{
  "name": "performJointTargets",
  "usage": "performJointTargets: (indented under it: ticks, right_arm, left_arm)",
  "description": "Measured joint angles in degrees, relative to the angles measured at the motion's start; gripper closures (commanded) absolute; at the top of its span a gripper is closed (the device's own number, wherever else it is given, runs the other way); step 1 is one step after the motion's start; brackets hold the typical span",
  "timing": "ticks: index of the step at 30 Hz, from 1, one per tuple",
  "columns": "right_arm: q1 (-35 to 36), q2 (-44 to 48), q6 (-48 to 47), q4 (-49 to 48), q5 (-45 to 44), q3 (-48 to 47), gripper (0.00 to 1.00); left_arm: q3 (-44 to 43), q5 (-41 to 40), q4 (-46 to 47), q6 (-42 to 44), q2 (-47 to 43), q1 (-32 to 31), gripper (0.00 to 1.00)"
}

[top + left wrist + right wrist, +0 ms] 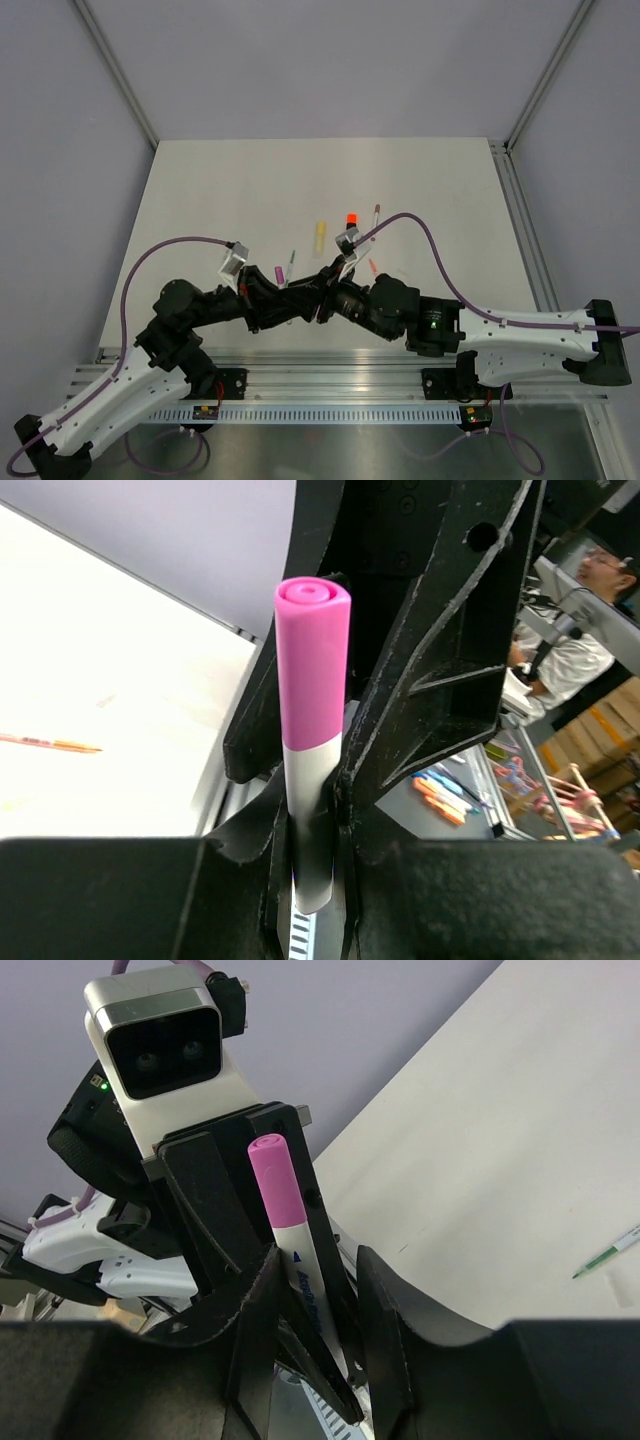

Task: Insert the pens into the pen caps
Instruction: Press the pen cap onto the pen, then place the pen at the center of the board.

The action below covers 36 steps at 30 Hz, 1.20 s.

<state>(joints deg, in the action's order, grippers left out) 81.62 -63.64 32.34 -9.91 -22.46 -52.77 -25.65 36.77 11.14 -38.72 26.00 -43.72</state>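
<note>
A white pen with a pink cap stands upright between the fingers of my left gripper, which is shut on its white barrel. In the right wrist view the same pen sits between the jaws of my right gripper. Those jaws stand apart, with a gap on the pen's right side. Seen from above, the left gripper and right gripper meet tip to tip over the table's near middle. A pale yellow highlighter, an orange-capped black highlighter and a small pink cap lie on the table.
Thin pens lie around the meeting point: a green one, an orange-red one and a pale one. The green pen also shows at the right wrist view's right edge. The left wrist camera sits close above my right jaws.
</note>
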Motion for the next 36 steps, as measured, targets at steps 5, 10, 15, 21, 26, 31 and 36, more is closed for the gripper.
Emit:
performJointTargets:
  ticks: [5, 10, 15, 21, 26, 31, 36]
  right_arm:
    - [-0.9, -0.5, -0.2, 0.5, 2.6, -0.2, 0.81]
    - [-2.9, -0.9, -1.6, 1.2, 4.7, 0.0, 0.99]
    - [-6.4, -1.0, -1.7, 0.2, 10.0, 1.1, 1.0]
    - [-9.3, -1.3, -1.7, -1.8, 15.3, 1.9, 0.91]
    - [-11.1, -2.0, -1.1, -2.3, 18.7, 1.8, 0.71]
    - [-11.8, -3.0, -1.3, -3.4, 20.1, 1.7, 0.98]
    - [-12.1, -2.6, -2.4, -3.0, 20.5, 1.7, 1.0]
  left_arm:
    - [0.3, -4.4, -2.8, 2.6, -0.9, -1.8, 1.0]
    - [1.1, -7.7, -3.9, 2.7, -1.2, -2.7, 1.0]
    - [1.7, -9.7, -4.2, 2.7, -1.2, -2.8, 1.0]
    - [1.9, -10.7, -3.8, 2.6, -1.0, -2.7, 1.0]
    - [2.8, -10.6, -1.2, 2.3, 0.3, -2.6, 1.0]
    - [2.9, -9.9, -0.7, 1.1, 1.1, -2.6, 1.0]
    - [2.9, -9.8, -0.7, -0.5, 0.9, -2.6, 0.6]
